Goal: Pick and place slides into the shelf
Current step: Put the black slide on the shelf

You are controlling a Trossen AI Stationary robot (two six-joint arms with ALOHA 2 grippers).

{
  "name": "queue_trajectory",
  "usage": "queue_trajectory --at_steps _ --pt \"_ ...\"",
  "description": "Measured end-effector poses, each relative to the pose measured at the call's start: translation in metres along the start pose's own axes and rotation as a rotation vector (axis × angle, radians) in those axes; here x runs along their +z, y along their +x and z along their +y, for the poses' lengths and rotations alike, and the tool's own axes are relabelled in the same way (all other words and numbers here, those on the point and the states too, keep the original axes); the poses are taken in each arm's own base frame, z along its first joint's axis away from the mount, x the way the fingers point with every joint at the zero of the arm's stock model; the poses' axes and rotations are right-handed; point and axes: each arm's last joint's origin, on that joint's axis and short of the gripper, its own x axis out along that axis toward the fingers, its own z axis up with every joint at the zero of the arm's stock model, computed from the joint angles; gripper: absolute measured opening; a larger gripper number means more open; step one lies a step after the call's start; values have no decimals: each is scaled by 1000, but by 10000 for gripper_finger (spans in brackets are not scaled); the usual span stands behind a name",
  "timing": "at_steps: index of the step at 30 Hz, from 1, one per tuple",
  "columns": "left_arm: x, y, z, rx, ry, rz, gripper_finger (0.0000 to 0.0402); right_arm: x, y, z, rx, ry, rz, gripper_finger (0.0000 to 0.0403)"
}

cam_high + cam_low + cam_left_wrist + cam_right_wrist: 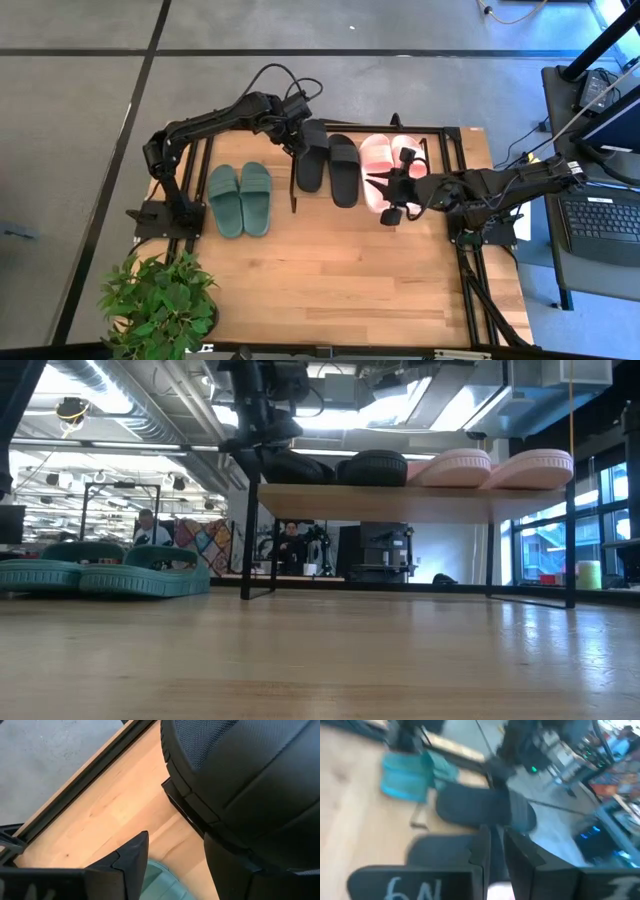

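Observation:
Two black slides [327, 168] and two light pink slides [390, 165] lie side by side on the shelf [445, 129], soles down. In the low view they sit on the shelf's raised deck [400, 503]. The dark green pair [241, 199] rests on the table left of the shelf. My left gripper [300, 137] is open at the far end of the leftmost black slide [250, 775]. My right gripper [373, 181] hovers over the pink pair, pointing toward the table's left, with its fingers [482, 852] nearly together and nothing seen between them. My left gripper stands open beside the far end of the leftmost black slide [200, 820], which lies on the shelf. One finger [235, 870] is close against the slide's side; I cannot tell whether it touches. The other finger [127, 862] is clear of it.
A potted plant [160, 300] stands at the table's near left corner. Bare wood stretches along the near half of the table [340, 280]. A laptop [600, 222] sits on a stand beyond the right edge. People [290, 542] show in the room behind.

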Motion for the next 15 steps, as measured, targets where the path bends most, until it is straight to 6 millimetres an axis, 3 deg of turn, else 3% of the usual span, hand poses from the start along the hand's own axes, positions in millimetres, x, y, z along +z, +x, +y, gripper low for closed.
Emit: queue_trajectory --at_steps 10,15 --pt "-5 -1 3 68 22 33 185 11 3 2 120 31 -127 55" --pt "-9 -21 9 83 39 -24 185 7 4 3 118 13 -87 55"
